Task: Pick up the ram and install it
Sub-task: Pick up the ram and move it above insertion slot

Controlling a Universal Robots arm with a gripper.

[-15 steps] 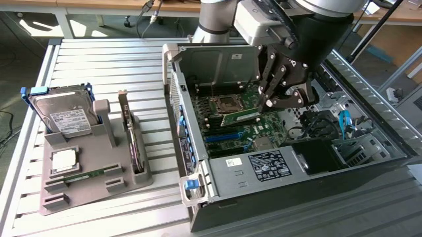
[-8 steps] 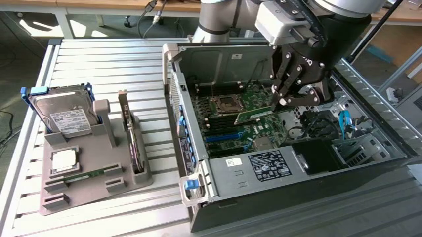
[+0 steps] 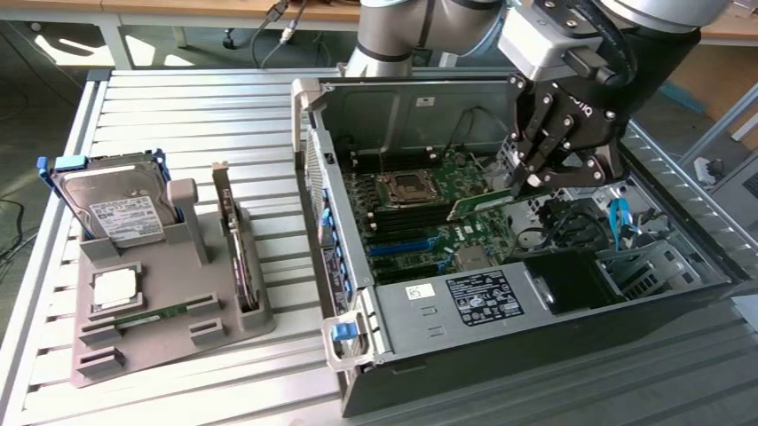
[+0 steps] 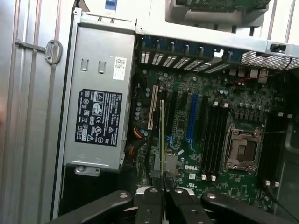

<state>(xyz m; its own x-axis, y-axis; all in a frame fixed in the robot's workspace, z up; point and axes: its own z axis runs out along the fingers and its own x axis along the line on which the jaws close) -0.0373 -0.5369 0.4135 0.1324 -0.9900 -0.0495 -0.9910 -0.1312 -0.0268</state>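
Observation:
My gripper (image 3: 521, 182) hangs inside the open computer case (image 3: 355, 266), shut on the ram (image 3: 480, 206), a thin green stick held tilted above the motherboard (image 3: 456, 235). In the wrist view the ram (image 4: 162, 135) shows edge-on, running out from my gripper (image 4: 162, 185) over the board. It hovers beside the blue and black card slots (image 4: 191, 116). The black memory slots (image 4: 212, 137) lie a little farther over, next to the processor socket (image 4: 243, 149). The ram touches no slot.
A grey holder tray (image 3: 225, 333) at the exterior view's left carries a hard drive (image 3: 113, 213), an upright expansion card (image 3: 237, 257), a square silver chip (image 3: 115, 286) and another green stick (image 3: 160, 314). The power supply (image 3: 480, 297) fills the case's near corner.

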